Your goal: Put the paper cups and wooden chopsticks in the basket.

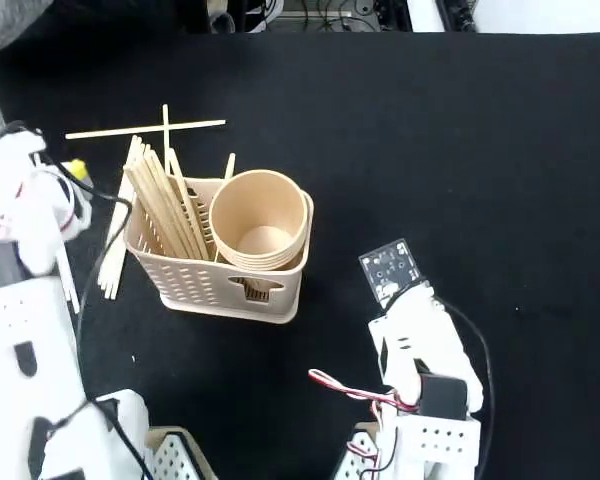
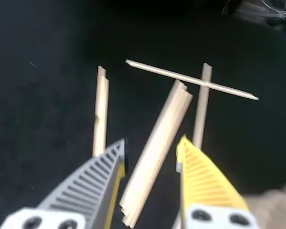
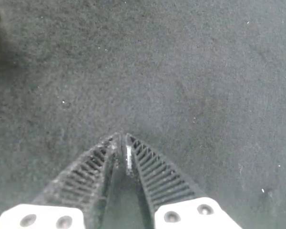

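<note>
- The paper cups (image 1: 263, 232) sat nested in a stack inside the basket (image 1: 220, 285), filling its right-hand part, left of centre in the high view.
- A bundle of wooden chopsticks (image 1: 165, 200) stood in the basket's left part, leaning up and to the left with the ends sticking out past the rim.
- More chopsticks (image 1: 113, 255) lay on the table (image 1: 460, 150) just beside the basket's left wall, running roughly top to bottom in the frame.
- Above the basket, in the upper left of the high view, a long stick (image 1: 145, 129) lay sideways on the table with a shorter one (image 1: 166, 122) crossing it upright.
- In the left wrist view, a bundle of chopsticks (image 2: 155, 148) ran slantwise between the left fingers (image 2: 200, 176), one grey and one yellow.
- Those fingers stood wide apart on either side of the bundle; whether either one touched it could not be told.
- Beyond the bundle lay a single stick (image 2: 101, 109) on one side, another (image 2: 202, 107) on the other, and a thin one (image 2: 190, 78) crossing the far ends.
- The left arm (image 1: 20, 200) stood at the left edge of the high view, near the loose chopsticks.
- The right fingers (image 3: 121, 143) were pressed together at the tips with nothing between them, over bare black table.
- The right arm (image 1: 420, 340) sat in the lower right of the high view, well apart from the basket.
</note>
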Robot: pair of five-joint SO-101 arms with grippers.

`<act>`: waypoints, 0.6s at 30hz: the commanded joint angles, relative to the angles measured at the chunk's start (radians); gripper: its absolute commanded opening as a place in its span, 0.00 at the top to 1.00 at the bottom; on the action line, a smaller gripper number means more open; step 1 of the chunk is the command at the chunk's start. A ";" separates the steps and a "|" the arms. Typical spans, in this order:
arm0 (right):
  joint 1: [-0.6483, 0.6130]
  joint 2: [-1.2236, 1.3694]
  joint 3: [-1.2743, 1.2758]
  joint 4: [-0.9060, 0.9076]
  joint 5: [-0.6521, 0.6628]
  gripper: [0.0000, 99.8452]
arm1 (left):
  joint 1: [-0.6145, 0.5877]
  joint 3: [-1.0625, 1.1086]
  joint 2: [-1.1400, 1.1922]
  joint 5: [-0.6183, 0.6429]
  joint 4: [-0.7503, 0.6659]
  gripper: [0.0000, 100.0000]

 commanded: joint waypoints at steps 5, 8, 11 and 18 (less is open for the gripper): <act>0.006 -0.070 -0.002 0.003 0.008 0.99 | -0.088 -0.143 0.310 -0.063 -0.043 0.82; 0.006 -0.070 -0.002 0.003 0.008 0.99 | -0.088 -0.183 0.440 -0.081 -0.058 0.82; 0.006 -0.070 -0.002 0.003 0.008 0.99 | -0.090 -0.255 0.571 -0.092 -0.068 0.82; 0.006 -0.070 -0.002 0.003 0.008 0.99 | -0.139 -0.559 0.921 -0.091 -0.035 0.82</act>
